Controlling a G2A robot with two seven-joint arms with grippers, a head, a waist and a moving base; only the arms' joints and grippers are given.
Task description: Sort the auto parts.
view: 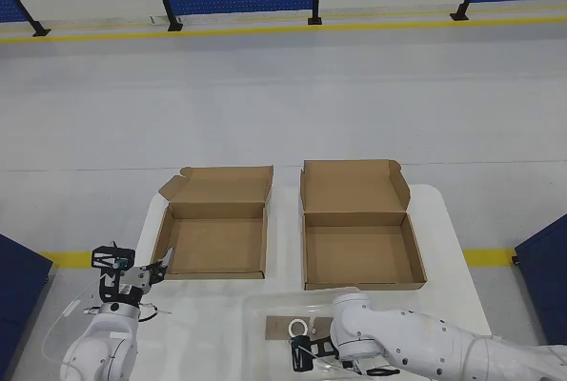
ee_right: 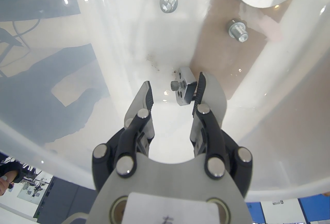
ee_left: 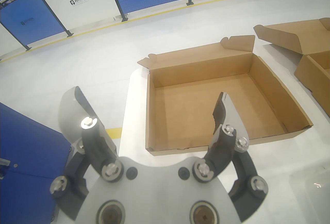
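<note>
Left gripper (ee_left: 150,92) hung with its jaws wide apart and holding nothing, just short of the near wall of the open left box (view: 216,243) and well apart from any part. Next along, the clear bin (ee_right: 296,80) held the parts, and the right gripper (ee_right: 174,92) sat low inside it, jaws apart, nothing clamped. The block (ee_right: 185,75) lay between its fingertips but off centre, touching or nearly touching one pad. Its long axis ran away from the wrist, along the fingers, and a small screw poked toward the other finger. The right arm was plainly the nearer, and a straight close would likely catch the block across its thin side. A bolt (ee_right: 168,2), a second bolt (ee_right: 237,30) and a ring (ee_right: 260,2) lay farther on, apart from the block and not in the way. Right box (view: 359,252) stood open beyond the bin.
</note>
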